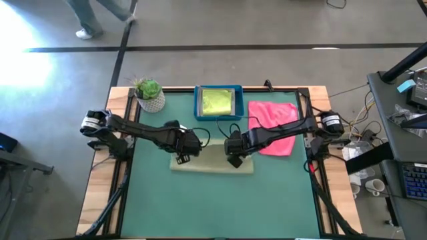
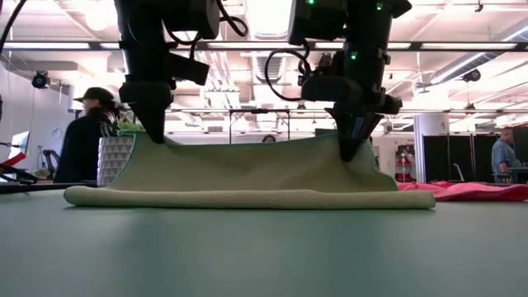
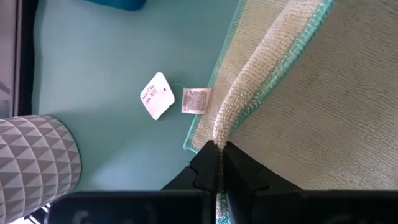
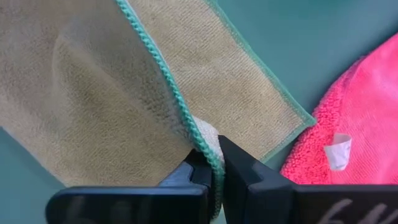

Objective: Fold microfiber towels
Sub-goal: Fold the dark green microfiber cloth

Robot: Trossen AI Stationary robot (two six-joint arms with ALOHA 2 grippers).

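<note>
While both arms meet over the middle of the table (image 1: pixel 153 200), we see each one pinching the pale sage towel (image 1: pixel 212 164). The left gripper (image 1: pixel 189 148) is clenched on the towel's teal-trimmed edge near one corner, and the right gripper (image 1: pixel 235 155) is clamped on the same edge near the other. In the low view that edge is lifted between the two claws while the rest lies folded flat on the mat.

At the top centre of the high view we find the blue tray (image 1: pixel 198 100), and in it a lime green towel (image 1: pixel 217 102), lying flat and filling most of the tray. Just right of the tray a hot pink towel (image 1: pixel 275 123) is spread loosely on the table, partly under the right arm. Left of the tray stands a patterned pot (image 1: pixel 151 102) holding a green plant (image 1: pixel 147 87).
</note>
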